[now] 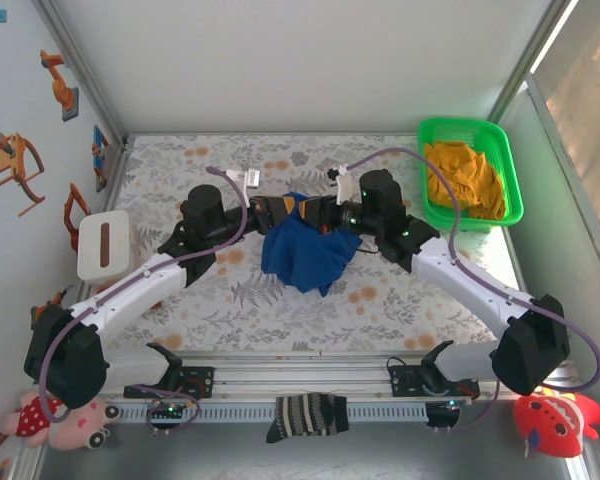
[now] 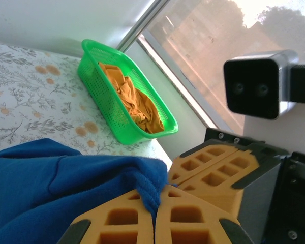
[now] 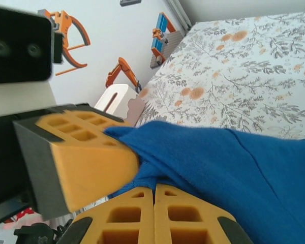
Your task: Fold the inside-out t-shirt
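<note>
The inside-out t-shirt is a royal-blue bundle hanging over the middle of the flowered table, gathered up at its top. My left gripper and right gripper meet tip to tip at that top edge. In the left wrist view my left gripper is shut, with a rolled fold of the t-shirt pinched in its tips; the right gripper's orange fingers touch beside it. In the right wrist view my right gripper is shut on a ribbed edge of the t-shirt, with the left gripper's finger pressed against the cloth.
A green basket holding an orange-yellow cloth stands at the back right. A white box sits at the left edge. A striped sock lies on the front rail between the arm bases. Plush toys sit at the near corners.
</note>
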You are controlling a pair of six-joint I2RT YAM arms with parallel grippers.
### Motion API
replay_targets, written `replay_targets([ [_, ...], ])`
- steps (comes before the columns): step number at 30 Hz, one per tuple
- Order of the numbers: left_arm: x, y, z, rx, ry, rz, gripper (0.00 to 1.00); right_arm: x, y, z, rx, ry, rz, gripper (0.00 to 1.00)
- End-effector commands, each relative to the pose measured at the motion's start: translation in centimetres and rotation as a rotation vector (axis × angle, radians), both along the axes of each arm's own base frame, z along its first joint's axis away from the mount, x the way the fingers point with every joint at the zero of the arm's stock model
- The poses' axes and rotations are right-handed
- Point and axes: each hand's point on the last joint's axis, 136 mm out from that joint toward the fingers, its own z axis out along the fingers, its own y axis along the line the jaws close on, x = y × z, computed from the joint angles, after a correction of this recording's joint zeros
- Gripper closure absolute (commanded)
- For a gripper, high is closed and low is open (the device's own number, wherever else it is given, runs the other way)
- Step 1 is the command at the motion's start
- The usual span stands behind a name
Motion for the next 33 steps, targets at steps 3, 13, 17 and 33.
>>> replay_targets([
  [3, 1.9, 1.7, -0.6, 0.015, 0.005, 0.107, 0.79, -1.2, -1.4, 6.4, 0.054, -0.116, 0.006, 1.0],
  [13, 3.1, 4.6, -1.4, 0.107, 0.008, 0.269, 0.19, -1.5, -1.5, 9.2, 0.094, -0.107, -0.001, 1.0],
  [17, 0.0, 3.6, -1.0, 0.145, -0.057, 0.259, 0.19, -0.6, -1.3, 8.0, 0.07, -0.078, -0.027, 1.0],
  [33, -0.6, -2.7, -2.5, 0.195, -0.117, 0.337, 0.16, 0.8, -0.4, 4.2, 0.04, 0.007, -0.054, 1.0],
])
